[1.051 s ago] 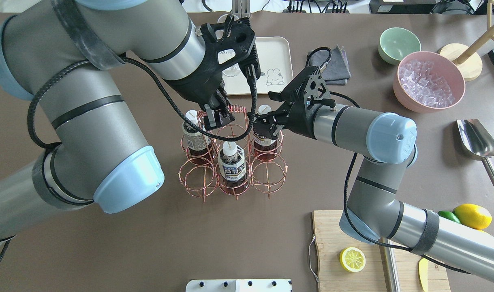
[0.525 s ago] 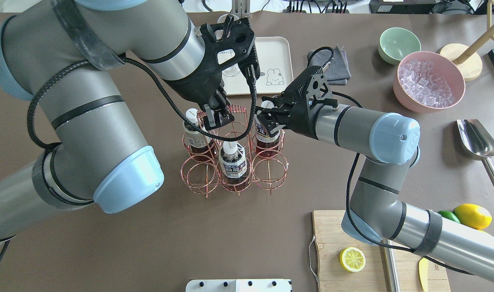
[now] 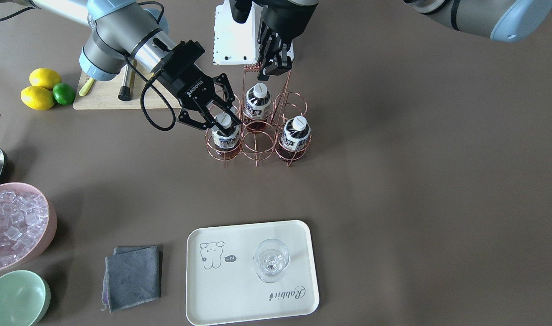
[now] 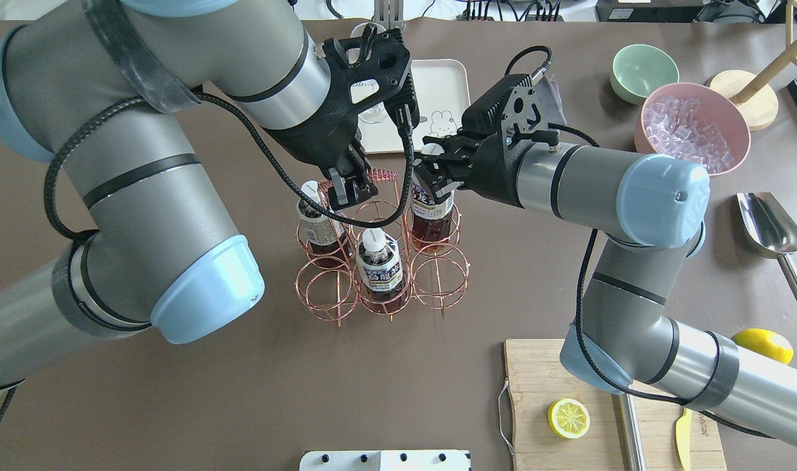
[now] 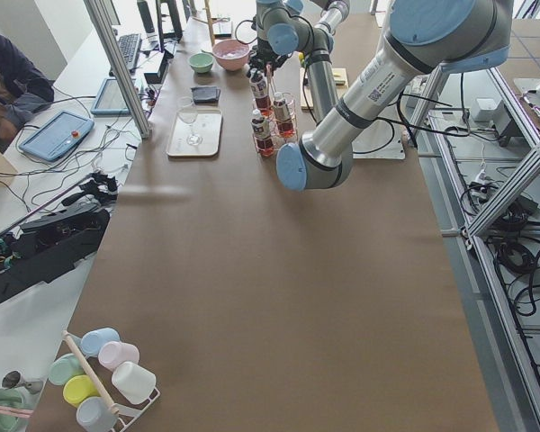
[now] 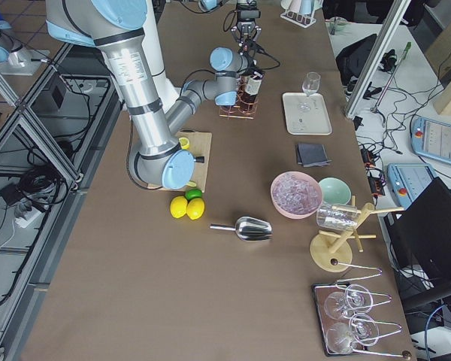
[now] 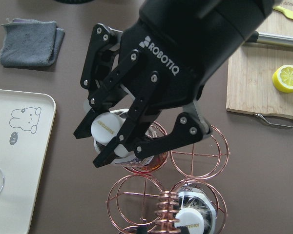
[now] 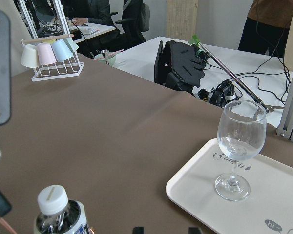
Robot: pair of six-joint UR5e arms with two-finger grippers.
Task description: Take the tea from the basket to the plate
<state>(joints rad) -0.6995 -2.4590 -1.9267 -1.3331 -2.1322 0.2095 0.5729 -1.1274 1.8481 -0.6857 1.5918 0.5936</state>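
Observation:
The copper wire basket stands mid-table with three tea bottles in its cells. My right gripper is shut on the neck of the back right tea bottle, also seen in the front view and the left wrist view; the bottle stands raised, its base still inside the ring. My left gripper is shut on the basket's coiled handle. The other bottles sit at the back left and front middle. The cream plate lies beyond, carrying a clear glass.
A grey cloth lies beside the plate. A pink bowl of ice, a green bowl and a metal scoop are at the right. A cutting board with a lemon half is near the front.
My right gripper has risen and drawn back toward the plate with the back right bottle, lifting it higher in its cell. My left gripper has stayed on the handle.

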